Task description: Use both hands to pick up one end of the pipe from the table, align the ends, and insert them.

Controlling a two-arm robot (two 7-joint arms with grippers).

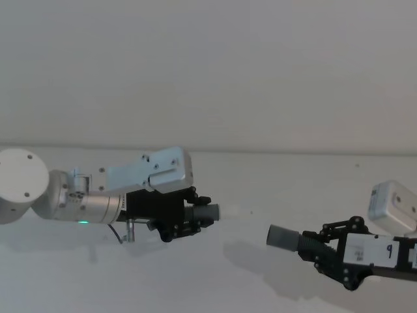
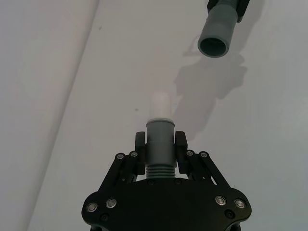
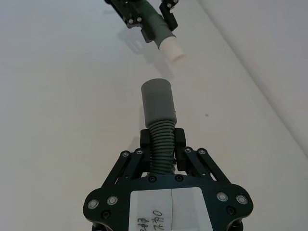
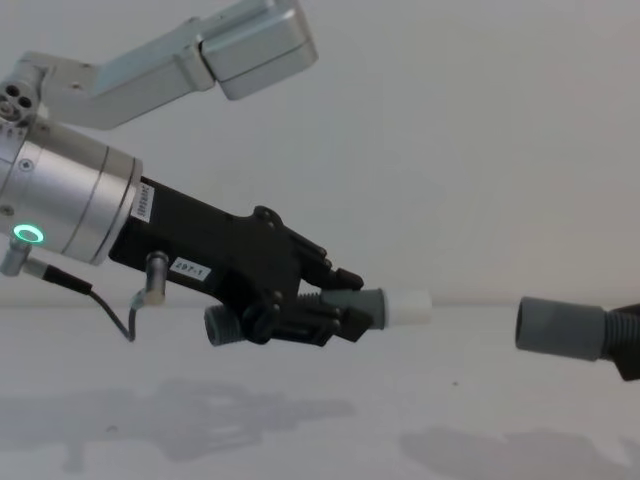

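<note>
My left gripper (image 1: 190,216) is shut on the grey cuff of the short pipe piece. The cuff's white tip (image 4: 408,307) points right. My right gripper (image 1: 320,248) is shut on the corrugated hose (image 3: 161,147) of the other pipe piece. Its wider open grey cuff (image 1: 282,236) points left. Both ends hang above the white table (image 1: 260,189), facing each other with a gap between them. In the right wrist view the white tip (image 3: 173,50) sits beyond the cuff (image 3: 157,100), slightly off its line. In the left wrist view the open cuff (image 2: 219,34) is offset to one side.
A pale wall rises behind the table's far edge (image 1: 293,153). The arms' shadows (image 1: 260,257) fall on the table under the pipe ends.
</note>
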